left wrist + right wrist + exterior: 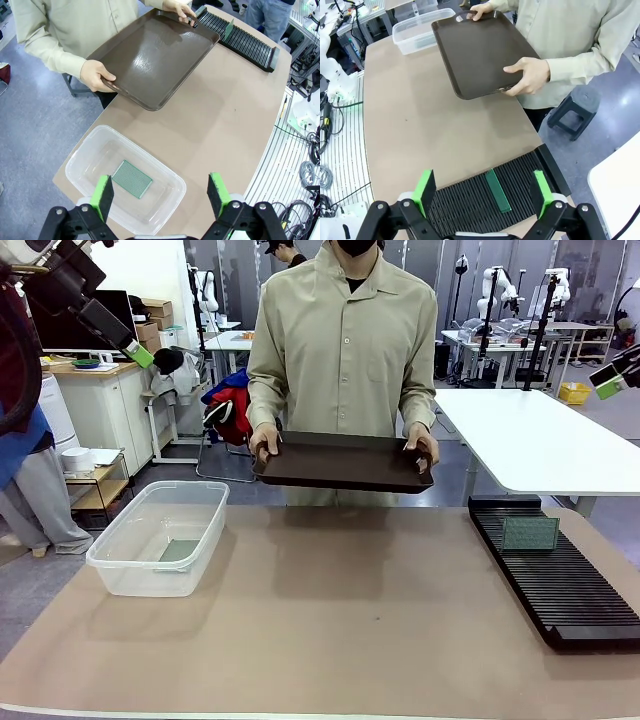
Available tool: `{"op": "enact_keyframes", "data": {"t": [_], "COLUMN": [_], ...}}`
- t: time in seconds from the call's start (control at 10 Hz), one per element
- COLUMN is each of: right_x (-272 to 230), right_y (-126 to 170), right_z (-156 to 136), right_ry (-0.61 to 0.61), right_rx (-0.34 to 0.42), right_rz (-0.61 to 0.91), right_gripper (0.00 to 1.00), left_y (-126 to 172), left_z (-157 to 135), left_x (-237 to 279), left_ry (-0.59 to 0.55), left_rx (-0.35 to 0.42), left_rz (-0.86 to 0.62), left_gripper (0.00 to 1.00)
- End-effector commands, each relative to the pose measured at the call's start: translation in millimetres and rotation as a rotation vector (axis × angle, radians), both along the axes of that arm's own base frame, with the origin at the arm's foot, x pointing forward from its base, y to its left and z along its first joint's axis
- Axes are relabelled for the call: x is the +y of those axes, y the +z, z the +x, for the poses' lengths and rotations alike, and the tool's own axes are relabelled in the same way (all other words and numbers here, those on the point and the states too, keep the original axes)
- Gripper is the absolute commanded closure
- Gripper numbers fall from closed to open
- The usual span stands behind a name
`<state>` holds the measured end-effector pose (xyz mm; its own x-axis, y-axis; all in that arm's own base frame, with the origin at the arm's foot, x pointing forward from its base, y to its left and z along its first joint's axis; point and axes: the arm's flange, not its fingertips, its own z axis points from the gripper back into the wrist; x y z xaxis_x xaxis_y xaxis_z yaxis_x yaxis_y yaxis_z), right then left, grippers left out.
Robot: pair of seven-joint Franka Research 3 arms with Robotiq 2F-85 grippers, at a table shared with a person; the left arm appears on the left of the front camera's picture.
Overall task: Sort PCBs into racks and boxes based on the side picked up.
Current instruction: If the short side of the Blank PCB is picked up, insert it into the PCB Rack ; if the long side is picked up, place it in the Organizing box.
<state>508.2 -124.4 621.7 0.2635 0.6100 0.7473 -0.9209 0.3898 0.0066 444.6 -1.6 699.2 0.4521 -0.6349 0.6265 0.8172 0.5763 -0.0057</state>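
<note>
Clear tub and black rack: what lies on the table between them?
Nothing: in the front view, bare tabletop runs from the tub to the rack. The person's brown tray is held at the far edge.

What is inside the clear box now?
One green PCB lies flat on the bottom of the box. Nothing else shows inside; the walls are clear, so nothing is hidden.

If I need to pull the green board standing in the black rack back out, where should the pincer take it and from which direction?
Grip the thin green circuit board by its free top edge, coming straight down from above. It stands upright on edge in a slot of the long black slotted rack, so only the upper part is clear; close the fingers across its two flat faces, probably easiest for the open right pincer above it.
</note>
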Motion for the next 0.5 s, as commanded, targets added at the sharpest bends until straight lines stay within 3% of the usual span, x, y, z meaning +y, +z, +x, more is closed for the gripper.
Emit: {"op": "enact_keyframes", "data": {"t": [0.0, 0.4], "right_x": [-0.9, -0.9], "right_y": [1.0, 1.0], "right_z": [-0.2, -0.2], "right_ry": [-0.005, -0.005], "right_rx": [0.002, 0.002], "right_rz": [0.0, 0.0], "right_gripper": [0.0, 0.0], "left_y": [-0.7, -0.7], "left_z": [-1.7, -1.7], "left_x": [-0.7, -0.7], "left_ry": [-0.004, -0.004], "left_rx": [0.005, 0.005], "left_rz": [0.002, 0.002], "left_gripper": [0.0, 0.0]}}
